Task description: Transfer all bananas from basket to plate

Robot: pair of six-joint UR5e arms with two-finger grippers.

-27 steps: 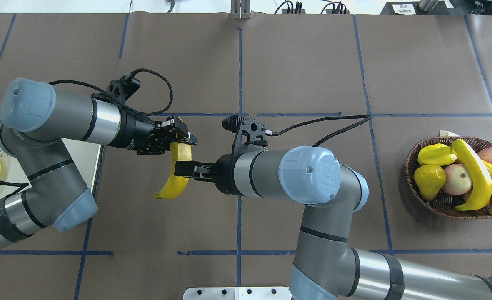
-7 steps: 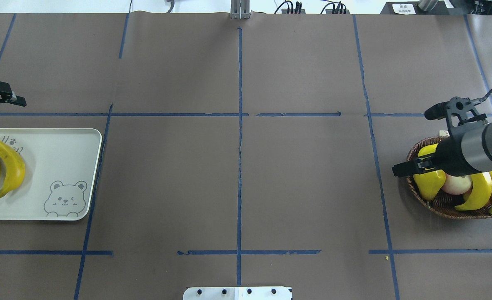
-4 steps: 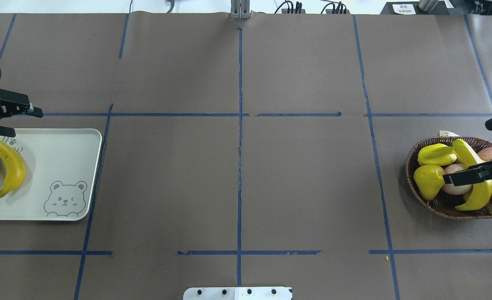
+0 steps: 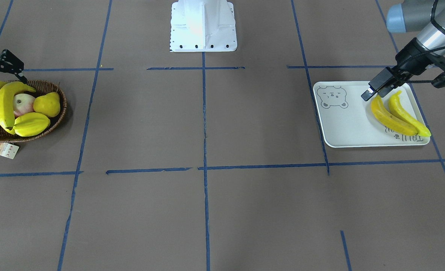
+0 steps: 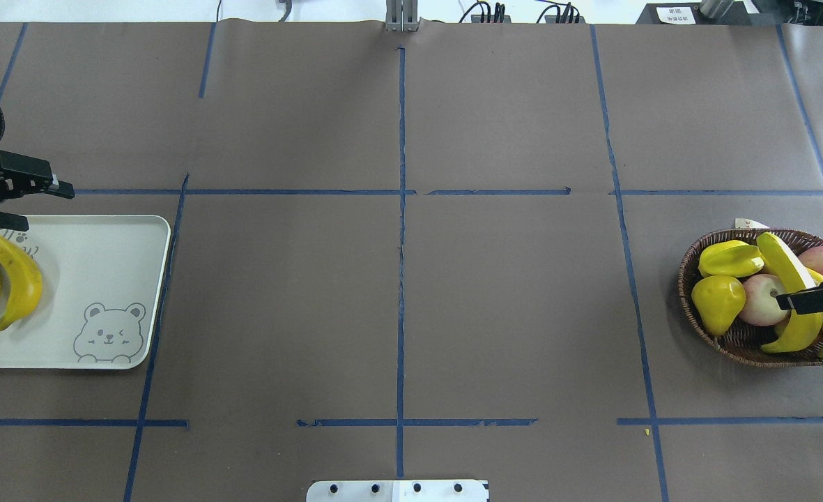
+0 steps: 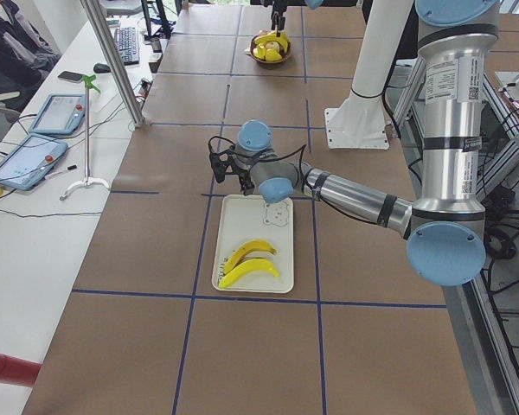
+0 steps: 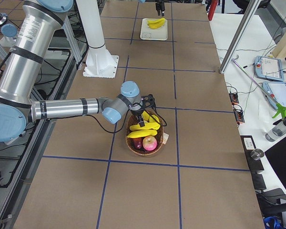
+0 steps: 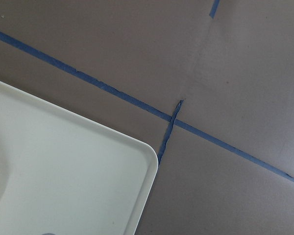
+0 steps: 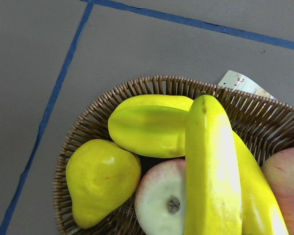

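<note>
Two bananas [image 5: 17,275] lie side by side on the off-white bear plate [image 5: 97,279] at the left, also shown in the front view [image 4: 390,114]. My left gripper [image 5: 31,206] hovers open and empty over the plate's far corner, just beyond the bananas' ends. Two more bananas [image 5: 791,279] lie in the wicker basket [image 5: 745,348] at the right; the top one fills part of the right wrist view [image 9: 210,166]. My right gripper [image 4: 3,82] is open over the basket, above the top banana [image 4: 5,101], holding nothing.
The basket also holds a ridged starfruit [image 5: 730,259], a yellow pear [image 5: 718,303] and two apples [image 5: 759,300]. A paper tag [image 4: 6,150] hangs off its rim. The robot's white base [image 4: 202,26] stands mid-table.
The banana handed between the grippers earlier now lies on the plate. In the last second my right gripper moved right, over the basket's bananas; my left gripper barely moved.
</note>
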